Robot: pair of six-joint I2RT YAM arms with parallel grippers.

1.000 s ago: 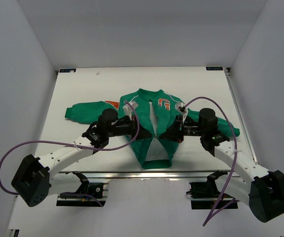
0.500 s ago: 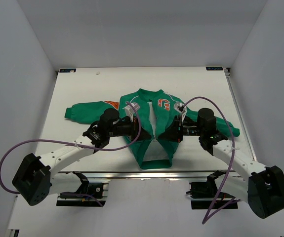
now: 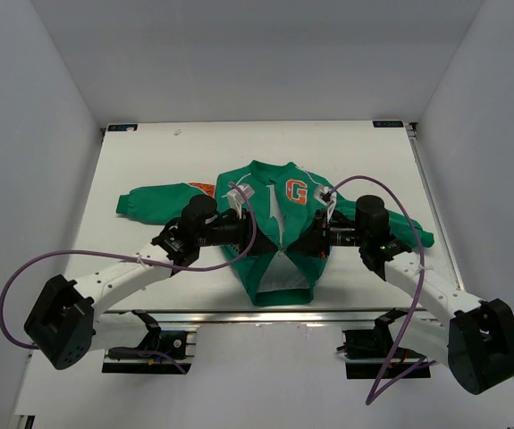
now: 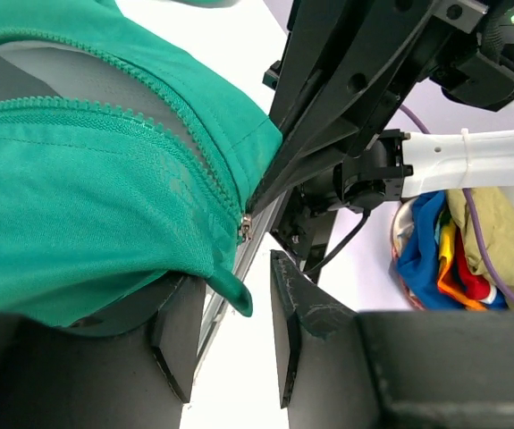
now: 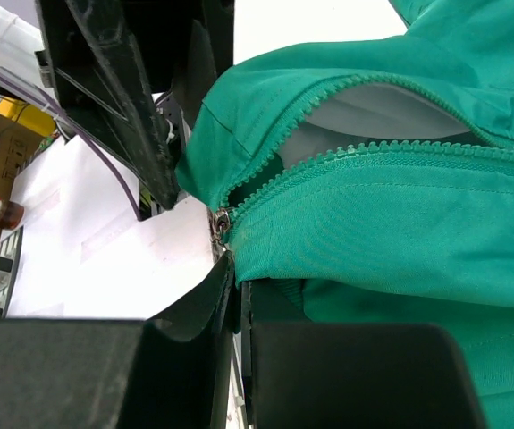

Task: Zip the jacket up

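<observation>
The jacket (image 3: 258, 268) is pinched beside its zip slider (image 5: 220, 222) by the right hand (image 5: 235, 293), fingers closed on green cloth; the left hand (image 4: 234, 332) faces it, fingers narrowly apart, a corner of cloth hanging between them; beyond the slider the teeth part over pale lining; the jacket lies front-up mid-worktop (image 3: 149, 161), sleeves spread.
</observation>
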